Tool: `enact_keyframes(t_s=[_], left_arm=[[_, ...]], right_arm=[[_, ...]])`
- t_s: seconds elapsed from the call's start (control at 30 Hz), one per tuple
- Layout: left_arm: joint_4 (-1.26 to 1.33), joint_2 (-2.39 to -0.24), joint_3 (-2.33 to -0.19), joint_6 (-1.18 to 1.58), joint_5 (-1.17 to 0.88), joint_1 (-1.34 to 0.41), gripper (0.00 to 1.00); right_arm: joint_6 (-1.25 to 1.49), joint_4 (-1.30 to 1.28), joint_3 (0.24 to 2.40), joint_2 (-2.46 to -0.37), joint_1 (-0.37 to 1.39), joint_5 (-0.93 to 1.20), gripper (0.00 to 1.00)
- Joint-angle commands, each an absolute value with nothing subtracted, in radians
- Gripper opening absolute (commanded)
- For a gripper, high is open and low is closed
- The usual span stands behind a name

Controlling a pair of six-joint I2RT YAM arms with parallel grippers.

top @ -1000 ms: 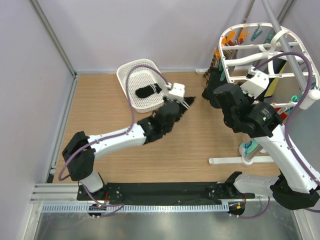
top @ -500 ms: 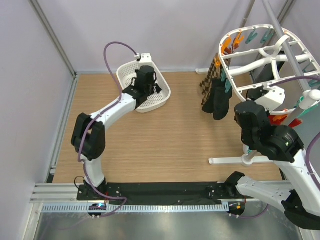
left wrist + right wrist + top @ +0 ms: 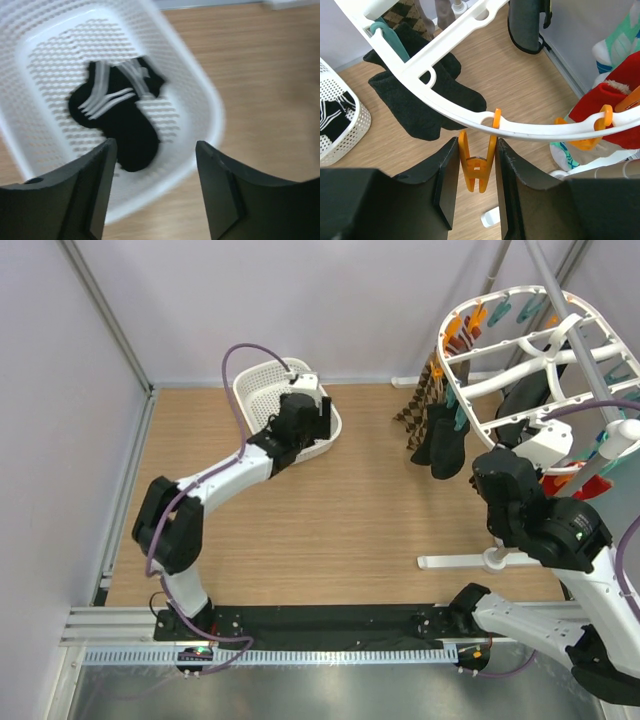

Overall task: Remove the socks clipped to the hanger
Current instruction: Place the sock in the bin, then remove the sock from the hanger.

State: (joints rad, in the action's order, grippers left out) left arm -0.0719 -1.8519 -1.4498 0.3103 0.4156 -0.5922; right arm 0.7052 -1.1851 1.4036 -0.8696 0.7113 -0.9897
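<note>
Looking down from the left wrist, we find the left gripper (image 3: 156, 150) poised over the basket (image 3: 212, 112), jaws spread wide with nothing between them. A striped black sock (image 3: 120, 120) lies on the basket floor, so we take the basket to be the drop-off place for whatever comes off the hanger (image 3: 450, 110).

The right gripper (image 3: 476, 145) is raised under the hanger's rim, one jaw on each side of an orange peg (image 3: 476, 167) that dangles there empty. The jaws sit right against the peg, and we cannot tell whether they pinch it or merely bracket it. We judge that they are placed this way because squeezing a peg's arms is what frees a sock.

Most of the work remains on the hanger. The black socks (image 3: 400, 105) hang from a teal peg (image 3: 390, 37) to the left. A checked sock (image 3: 405, 10) and a dark sock (image 3: 525, 25) hang farther along, and a red sock (image 3: 587, 102) hangs on another orange peg to the right.

We expect the right gripper needs to move to a peg that holds a sock. The hanging frame may swing when it is pushed.
</note>
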Motion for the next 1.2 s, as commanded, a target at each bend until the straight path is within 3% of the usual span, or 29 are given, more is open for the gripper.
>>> enact_keyframes(t_s=[0.0,0.13,0.43,0.63,0.77,0.9,1.0,1.1,1.13,1.17], left_arm=[[0.283,-1.639,-1.286,0.249,0.108,-0.713,0.71],[0.492,-1.591,-1.187,0.270,-0.043,-0.833,0.73],[0.532,-1.758,-1.341,0.264,-0.172,-0.968,0.74],[0.541,-1.821,-1.394,0.258,-0.199,-1.028,0.77],[0.540,-1.864,-1.443,0.259,-0.186,-1.048,0.78],[0.522,-1.907,-1.511,0.253,-0.123,-1.061,0.77],[0.522,-1.927,-1.528,0.248,-0.078,-1.063,0.72],[0.525,-1.934,-1.539,0.250,-0.078,-1.065,0.61],[0.526,-1.934,-1.540,0.252,-0.080,-1.065,0.56],[0.526,-1.931,-1.540,0.255,-0.081,-1.066,0.42]], right_arm=[[0.696,-1.207,1.433,-0.848,0.710,-0.983,0.39],[0.709,-1.226,1.433,-0.838,0.710,-0.986,0.38],[0.710,-1.221,1.433,-0.812,0.710,-0.977,0.39],[0.726,-1.253,1.457,-0.801,0.709,-0.970,0.48],[0.744,-1.285,1.480,-0.795,0.710,-0.962,0.60],[0.758,-1.321,1.523,-0.793,0.710,-0.930,0.63],[0.756,-1.339,1.572,-0.799,0.710,-0.897,0.62],[0.749,-1.350,1.627,-0.804,0.710,-0.851,0.61],[0.727,-1.341,1.647,-0.796,0.710,-0.800,0.60],[0.712,-1.303,1.654,-0.793,0.710,-0.766,0.59]])
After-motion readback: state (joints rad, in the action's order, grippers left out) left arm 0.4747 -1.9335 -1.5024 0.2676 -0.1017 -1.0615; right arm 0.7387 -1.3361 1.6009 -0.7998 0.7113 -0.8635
